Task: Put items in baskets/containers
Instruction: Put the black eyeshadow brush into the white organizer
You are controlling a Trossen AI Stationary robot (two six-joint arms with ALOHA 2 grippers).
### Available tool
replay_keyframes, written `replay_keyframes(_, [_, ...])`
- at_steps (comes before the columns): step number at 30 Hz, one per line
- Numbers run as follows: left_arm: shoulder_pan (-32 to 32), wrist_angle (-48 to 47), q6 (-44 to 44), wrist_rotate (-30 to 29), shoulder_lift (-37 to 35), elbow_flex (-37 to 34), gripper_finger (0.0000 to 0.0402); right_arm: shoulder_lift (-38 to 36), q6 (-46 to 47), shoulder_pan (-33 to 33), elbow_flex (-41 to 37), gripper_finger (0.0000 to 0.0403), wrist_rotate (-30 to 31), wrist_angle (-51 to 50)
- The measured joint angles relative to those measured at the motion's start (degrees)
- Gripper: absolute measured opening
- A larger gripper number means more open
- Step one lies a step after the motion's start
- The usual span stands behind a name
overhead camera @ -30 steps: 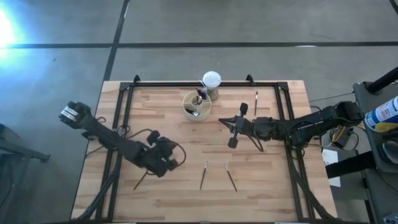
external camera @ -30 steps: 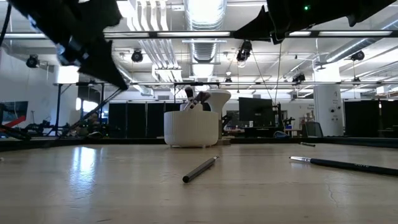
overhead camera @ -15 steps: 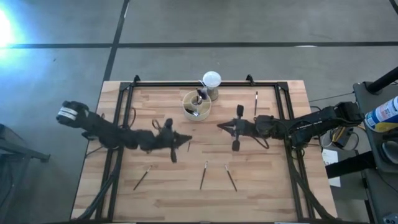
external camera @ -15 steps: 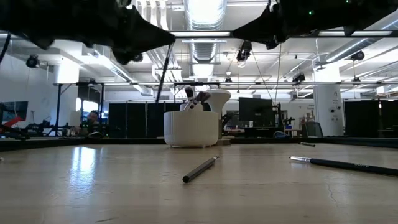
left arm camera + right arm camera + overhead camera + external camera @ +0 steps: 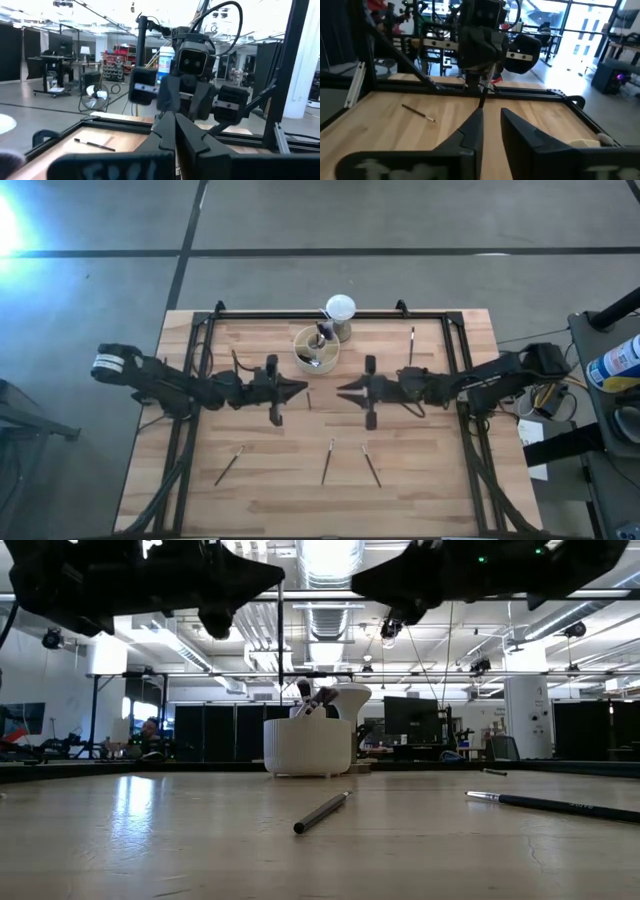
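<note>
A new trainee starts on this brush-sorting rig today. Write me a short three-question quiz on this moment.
1. Which holds a makeup brush: the left gripper or the right gripper?
2. True or false: the cream cup already has brushes standing in it.
3. The white ball stands: A) inside the cup; B) right beside the cup; C) between the right gripper's fingers.

Key:
1. The left gripper, shut on the brush, which hangs straight down. The right gripper is open and empty.
2. True.
3. B.
</note>
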Motion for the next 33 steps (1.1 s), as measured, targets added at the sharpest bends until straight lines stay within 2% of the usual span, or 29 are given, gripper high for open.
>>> replay_keyframes(9, [-0.02, 0.11, 0.44, 0.46, 0.02, 0.65, 0.0, 10.25, 3.07, -0.01, 9.15, 0.0137, 0.09, 0.19])
replay_keyframes(16, [-0.11, 0.24, 0.44, 0.52, 0.01, 0.65, 0.0, 15.93, 3.25, -0.32, 14.41, 0.016, 0.69, 0.11])
replay_keyframes(27, [-0.17, 0.57, 0.44, 0.68, 0.02, 0.65, 0.0, 20.68, 2.44, -0.35, 19.06, 0.0134, 2.04, 0.12])
replay_keyframes(33, [-0.2, 0.52, 0.44, 0.69, 0.01, 0.65, 0.0, 20.47, 1.14, -0.33, 18.85, 0.0076, 2.06, -0.02])
